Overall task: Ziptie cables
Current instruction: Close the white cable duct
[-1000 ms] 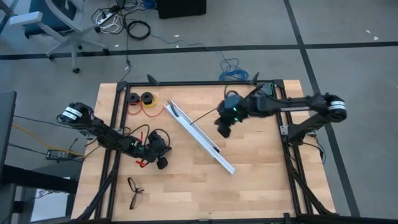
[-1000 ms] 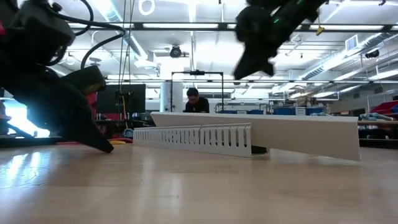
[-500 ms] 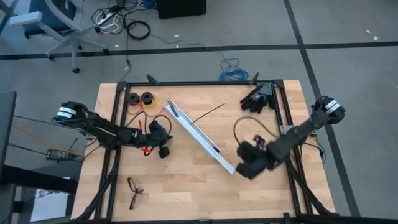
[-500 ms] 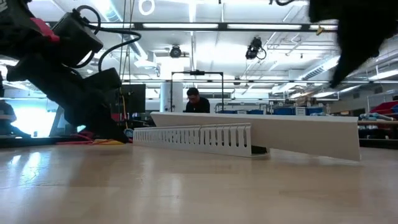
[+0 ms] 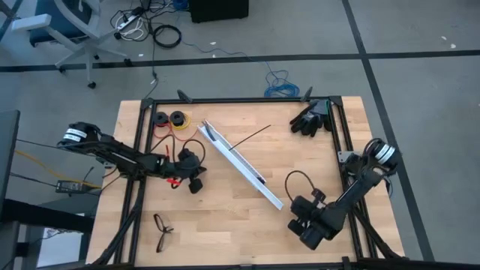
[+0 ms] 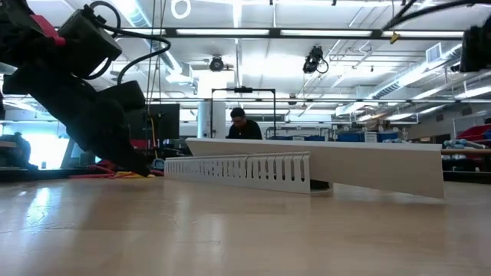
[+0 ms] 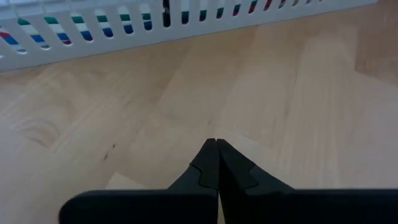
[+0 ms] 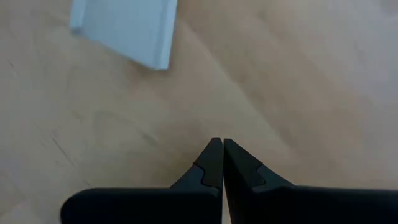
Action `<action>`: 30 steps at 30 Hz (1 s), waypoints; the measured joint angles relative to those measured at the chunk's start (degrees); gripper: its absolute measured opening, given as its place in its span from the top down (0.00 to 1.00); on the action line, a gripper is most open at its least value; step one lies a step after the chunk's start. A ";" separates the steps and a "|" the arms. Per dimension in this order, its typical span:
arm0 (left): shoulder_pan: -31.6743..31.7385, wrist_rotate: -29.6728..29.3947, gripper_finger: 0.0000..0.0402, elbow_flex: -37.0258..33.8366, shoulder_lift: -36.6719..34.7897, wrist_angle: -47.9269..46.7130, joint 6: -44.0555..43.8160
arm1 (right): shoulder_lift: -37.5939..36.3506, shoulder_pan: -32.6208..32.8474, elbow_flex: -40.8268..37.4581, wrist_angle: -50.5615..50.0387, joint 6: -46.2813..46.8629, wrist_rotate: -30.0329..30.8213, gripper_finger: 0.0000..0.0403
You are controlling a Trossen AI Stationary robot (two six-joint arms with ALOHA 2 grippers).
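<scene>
High view, two tools closed, left tool (image 5: 196,185), right tool (image 5: 306,231)

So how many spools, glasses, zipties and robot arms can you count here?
black spools: 2
glasses: 1
ziptie: 1
robot arms: 2
total: 6
</scene>
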 joint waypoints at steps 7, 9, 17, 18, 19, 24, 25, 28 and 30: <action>-0.38 0.22 0.99 0.05 0.00 1.25 -2.46 | 3.04 0.36 -0.04 6.92 0.01 3.55 0.94; -0.38 0.22 0.99 0.07 0.00 1.12 -2.80 | 2.91 1.10 -0.07 10.24 -0.06 6.06 0.92; -0.40 0.22 0.99 0.07 0.00 1.09 -2.99 | 2.67 3.57 0.02 18.50 -12.73 15.05 0.77; -0.40 0.22 0.99 0.07 0.00 1.14 -2.99 | 2.69 3.33 0.02 18.23 -12.97 15.06 0.76; -0.40 0.22 0.99 0.07 0.00 1.12 -2.93 | 2.69 2.97 0.02 17.97 -13.46 15.11 0.74; -0.40 0.22 0.99 0.07 0.00 1.14 -2.80 | 2.69 -0.05 0.02 17.36 -16.62 15.27 0.72; -0.40 0.22 0.99 0.07 0.00 1.12 -2.81 | 2.69 -0.81 0.02 17.29 -17.41 15.27 0.72; -0.39 0.20 0.99 0.07 0.00 1.12 -2.82 | 2.69 -3.33 0.02 17.03 -18.36 15.26 0.74; -0.40 0.20 0.99 0.07 0.00 1.12 -2.82 | 2.69 -4.86 0.02 17.05 -18.47 14.99 0.77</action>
